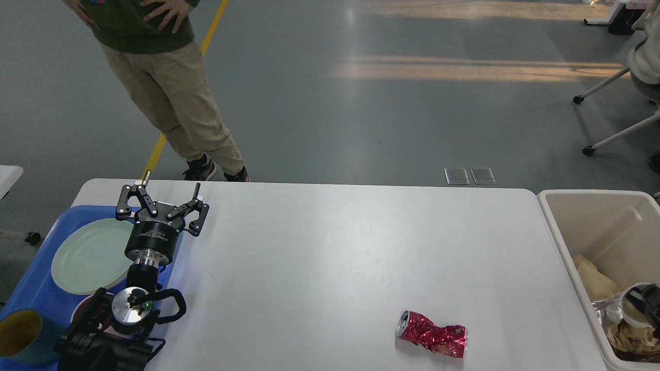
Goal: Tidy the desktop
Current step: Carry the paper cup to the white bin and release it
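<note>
While jaws gape, desktop lies beneath them.

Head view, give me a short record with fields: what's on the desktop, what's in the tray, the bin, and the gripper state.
desktop: one crushed red can lying on its side, near right
tray: blue, at left edge; holds a pale green plate and a cup
bin: cream, right of desktop, holds crumpled trash
left gripper: open, empty, above tray's right edge
right gripper: only partly in view, fingers out of frame

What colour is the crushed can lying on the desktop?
Shiny red, with a silver top end. The crushed can shows in the head view, on the white desktop.
</note>
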